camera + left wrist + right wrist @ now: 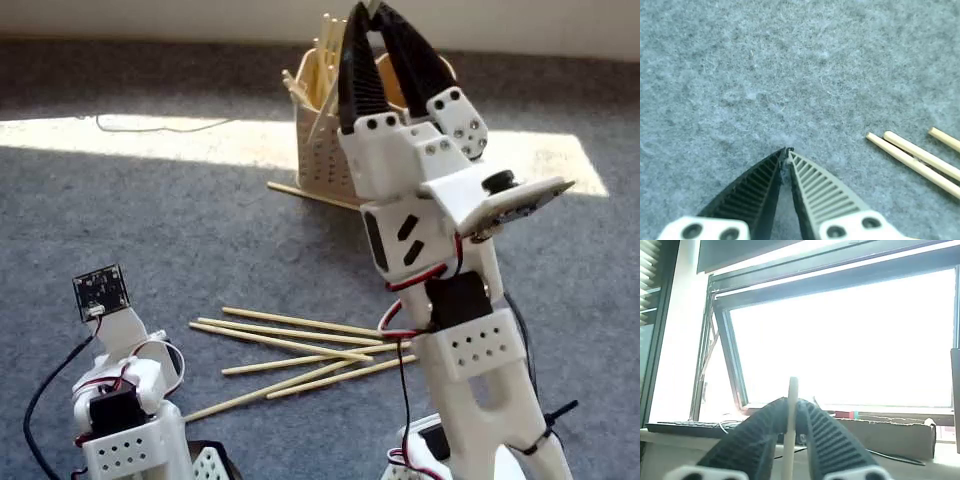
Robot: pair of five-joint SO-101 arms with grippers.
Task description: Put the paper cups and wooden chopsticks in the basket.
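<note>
My right gripper (368, 12) is raised with its fingers pointing up, in front of the pale woven basket (322, 150) at the back. In the right wrist view it (793, 402) is shut on one wooden chopstick (792, 387) that stands upright between the fingers. Several chopsticks (322, 60) stand in the basket, and what looks like a paper cup's rim (392, 88) shows behind the fingers. Several loose chopsticks (300, 345) lie on the grey carpet in the middle. My left gripper (788, 151) is shut and holds nothing, low over the carpet, with chopstick ends (912, 157) nearby.
One chopstick (312, 195) lies against the foot of the basket. The left arm's base (125, 420) is at the near left corner. A thin cable (150, 127) lies on the sunlit strip of carpet at the back left.
</note>
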